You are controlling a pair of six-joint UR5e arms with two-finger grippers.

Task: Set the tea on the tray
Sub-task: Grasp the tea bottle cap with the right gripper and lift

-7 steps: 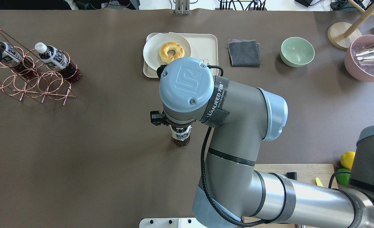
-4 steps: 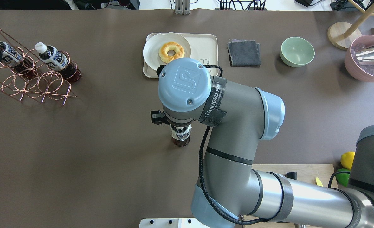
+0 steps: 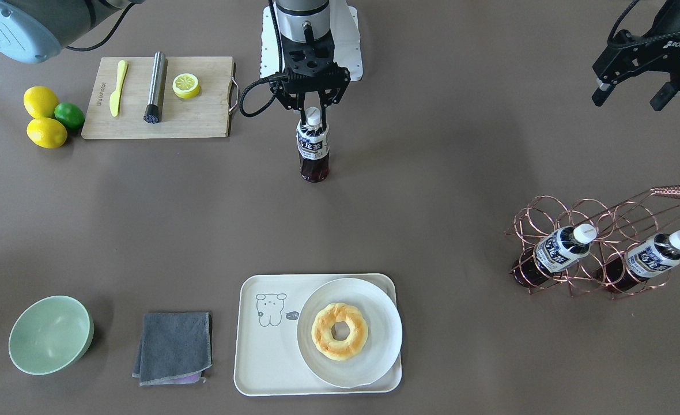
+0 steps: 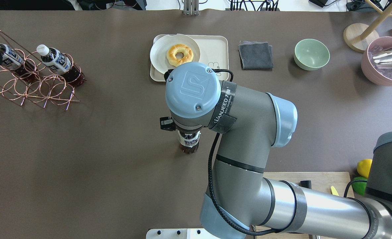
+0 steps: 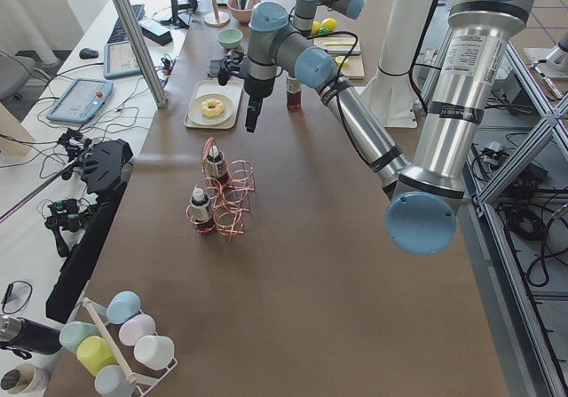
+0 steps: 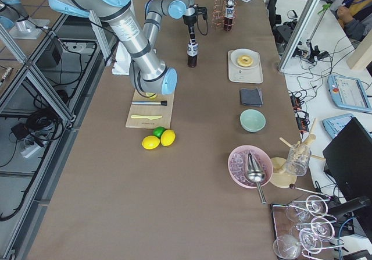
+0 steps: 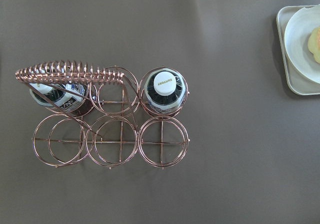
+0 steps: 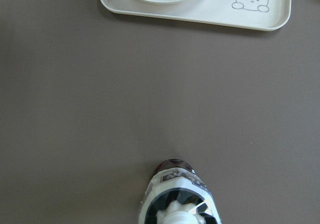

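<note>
A tea bottle [image 3: 313, 151] with a white cap stands upright on the brown table near the middle, and it also shows in the overhead view [image 4: 189, 142] and the right wrist view [image 8: 177, 199]. My right gripper [image 3: 313, 108] comes straight down on it, fingers closed on the cap. The cream tray [image 3: 265, 351] with the bear drawing lies farther out, and holds a white plate [image 3: 374, 311] with a doughnut [image 3: 340, 331]. Two alike bottles [image 3: 559, 251] [image 3: 654, 259] lean in a copper wire rack [image 3: 605, 219]. My left gripper [image 3: 631, 98] hangs open and empty above that rack.
A wooden cutting board [image 3: 190, 124] with a knife, a metal rod and a lemon half lies beside the right arm, lemons and a lime [image 3: 72, 117] next to it. A grey cloth [image 3: 173, 346] and a green bowl [image 3: 49, 334] lie beside the tray. A pink bowl [image 4: 387, 61] stands far right.
My right gripper's fingers have drawn inward around the bottle's cap and the right arm has shifted very slightly. The bottle has stayed in place. The left arm has not moved.
</note>
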